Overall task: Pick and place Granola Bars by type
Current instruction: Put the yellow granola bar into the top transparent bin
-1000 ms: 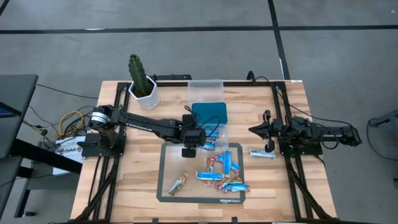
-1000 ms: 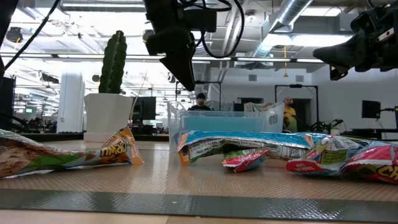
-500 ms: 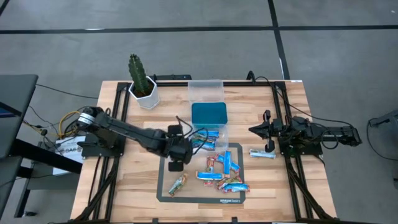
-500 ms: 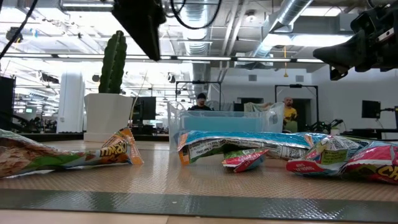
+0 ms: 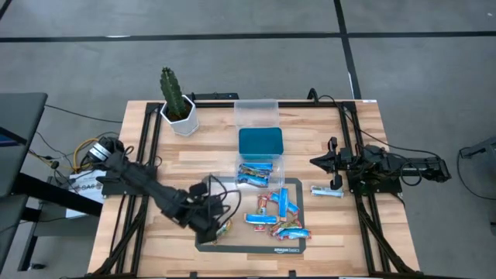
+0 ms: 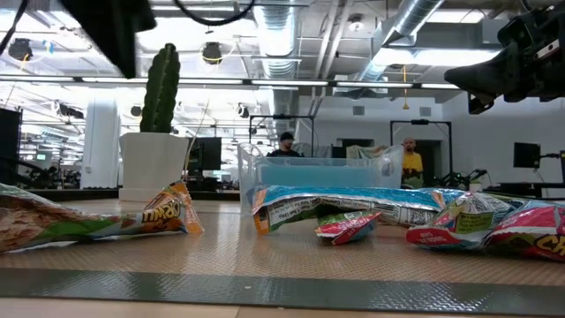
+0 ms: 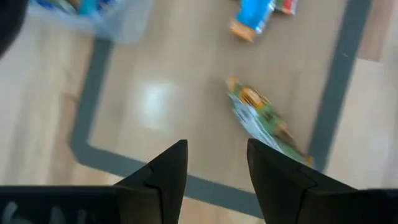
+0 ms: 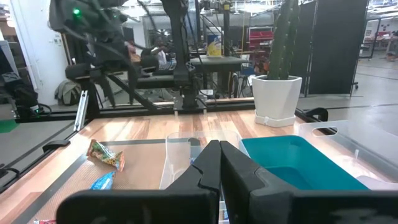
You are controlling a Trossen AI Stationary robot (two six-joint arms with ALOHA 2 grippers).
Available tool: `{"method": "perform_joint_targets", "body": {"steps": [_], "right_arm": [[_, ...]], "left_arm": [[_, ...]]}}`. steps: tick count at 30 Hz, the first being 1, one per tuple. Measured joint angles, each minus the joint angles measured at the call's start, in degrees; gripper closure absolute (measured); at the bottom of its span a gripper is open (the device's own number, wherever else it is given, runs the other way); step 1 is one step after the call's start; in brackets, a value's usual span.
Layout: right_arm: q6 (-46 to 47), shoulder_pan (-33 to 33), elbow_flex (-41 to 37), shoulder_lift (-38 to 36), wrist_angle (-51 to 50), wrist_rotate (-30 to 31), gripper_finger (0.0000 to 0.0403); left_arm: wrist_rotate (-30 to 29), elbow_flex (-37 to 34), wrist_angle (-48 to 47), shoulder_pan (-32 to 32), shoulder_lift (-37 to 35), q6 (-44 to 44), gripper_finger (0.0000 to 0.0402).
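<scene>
One green-brown bar lies just ahead of left tool, fingers apart, nothing held.

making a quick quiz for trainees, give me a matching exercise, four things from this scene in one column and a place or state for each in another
Things:
1. left claw
2. right claw
3. cactus
4. green-brown bar

Places or states:
A. in a white pot at the table's far left corner
B. shut, parked at the table's right side
C. open, over the mat's near-left corner
D. lying alone at the left of the mat

Pairs: 1-C, 2-B, 3-A, 4-D
</scene>
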Motion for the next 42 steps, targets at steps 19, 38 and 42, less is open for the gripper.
{"method": "perform_joint_targets", "body": {"steps": [19,38,42], "right_arm": [[0.0,0.0,0.0,0.0,-0.01,0.0,0.0403],[0.0,0.0,0.0,0.0,-0.01,0.0,0.0403],[0.0,0.0,0.02,-0.01,-0.01,0.0,0.0403]], "left_arm": [[1.18,-0.11,6.06,-5.88,0.56,-17.12,0.0242],[7.12,-0.14,13.83,0.97,14.51,-14.04,0.0242],[7.91,-0.14,14.55,1.31,14.45,-14.28,0.0242]]}}
